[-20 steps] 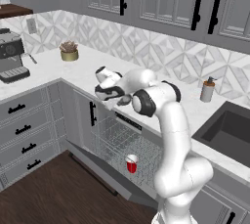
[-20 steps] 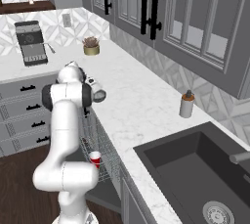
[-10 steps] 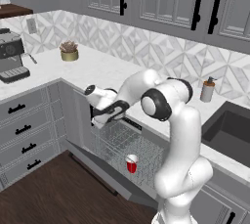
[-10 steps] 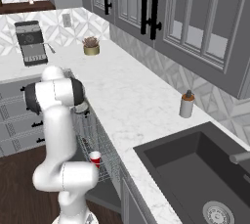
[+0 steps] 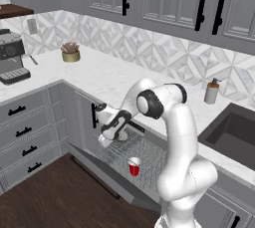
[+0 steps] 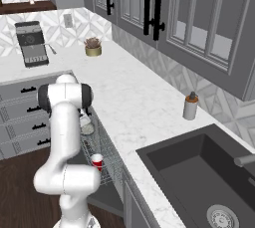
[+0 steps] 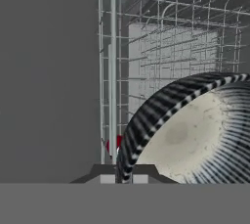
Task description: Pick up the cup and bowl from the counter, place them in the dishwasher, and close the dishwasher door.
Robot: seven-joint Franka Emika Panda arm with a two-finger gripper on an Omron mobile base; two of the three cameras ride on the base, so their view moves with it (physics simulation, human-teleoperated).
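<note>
Bowl (image 7: 195, 135) clamped in claw (image 5: 106, 139), now lower over dishwasher rack (image 5: 149, 155), cup (image 5: 134, 166) unmoved inside

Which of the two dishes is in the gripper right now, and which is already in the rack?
The bowl is in the gripper, held over the wire rack. The cup, red with a white rim, already stands upright in the rack, apart from the gripper.

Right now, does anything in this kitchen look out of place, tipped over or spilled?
Nothing spilled or damaged. The cup stands upright in the dishwasher rack, and the gripper holds the bowl tilted on edge above the rack, which suits loading. The dishwasher door hangs open over the floor.
</note>
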